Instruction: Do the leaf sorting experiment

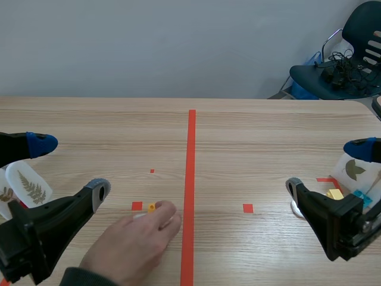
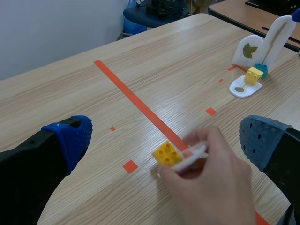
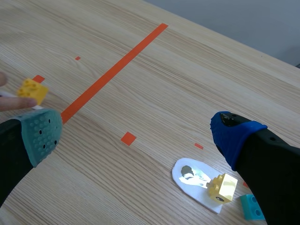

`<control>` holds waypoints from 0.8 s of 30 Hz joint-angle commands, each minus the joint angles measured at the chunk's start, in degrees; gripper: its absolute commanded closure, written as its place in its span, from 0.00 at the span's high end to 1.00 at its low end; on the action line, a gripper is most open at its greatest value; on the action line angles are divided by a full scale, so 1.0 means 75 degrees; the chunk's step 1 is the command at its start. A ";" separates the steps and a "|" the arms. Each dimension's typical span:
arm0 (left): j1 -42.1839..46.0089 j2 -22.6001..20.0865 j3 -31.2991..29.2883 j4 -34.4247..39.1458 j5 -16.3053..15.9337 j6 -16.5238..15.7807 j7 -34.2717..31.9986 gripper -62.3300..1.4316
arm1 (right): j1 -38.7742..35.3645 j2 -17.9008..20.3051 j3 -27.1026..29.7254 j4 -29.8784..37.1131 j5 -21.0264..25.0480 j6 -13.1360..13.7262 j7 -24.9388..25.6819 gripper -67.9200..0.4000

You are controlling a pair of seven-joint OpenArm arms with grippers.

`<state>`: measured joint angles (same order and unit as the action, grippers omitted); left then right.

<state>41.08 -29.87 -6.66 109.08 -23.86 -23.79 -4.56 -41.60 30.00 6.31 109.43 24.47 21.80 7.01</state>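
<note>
A person's hand (image 1: 134, 244) reaches in from the near edge and holds a white leaf card (image 2: 190, 154) with a small yellow brick (image 1: 152, 207) on its end, just left of the red centre line. In the left wrist view that yellow brick (image 2: 167, 153) is on the held card between my left gripper's open fingers. My left gripper (image 1: 68, 170) holds nothing. My right gripper (image 1: 327, 170) is open and holds nothing, near a flat white leaf card (image 3: 197, 180) with a yellow brick (image 3: 223, 186) on it.
A white card with a fern leaf (image 1: 30, 186) stands at the far left. At the far right stand a card with a round leaf (image 1: 355, 170) and a blue brick (image 1: 361, 198). A chair with cables (image 1: 345, 65) is beyond the table's far right corner.
</note>
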 commanded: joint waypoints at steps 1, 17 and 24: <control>-0.0041 -0.0047 -0.0015 0.0052 -0.0073 0.0006 -0.0102 1.00 | 0.0090 0.0017 0.0064 0.0114 0.0052 -0.0020 0.0108 1.00; -0.0047 -0.0047 0.0020 0.0047 -0.0047 0.0006 0.0391 1.00 | 0.0090 0.0017 0.0064 0.0114 0.0052 -0.0020 0.0108 1.00; -0.0871 -0.0044 0.1026 -0.0851 0.0769 -0.0023 0.0583 1.00 | 0.0108 0.0017 0.0064 0.0114 0.0052 -0.0020 0.0085 1.00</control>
<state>35.59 -29.87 0.21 103.96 -17.54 -24.03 0.64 -41.60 30.00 6.31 109.43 24.45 21.80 6.98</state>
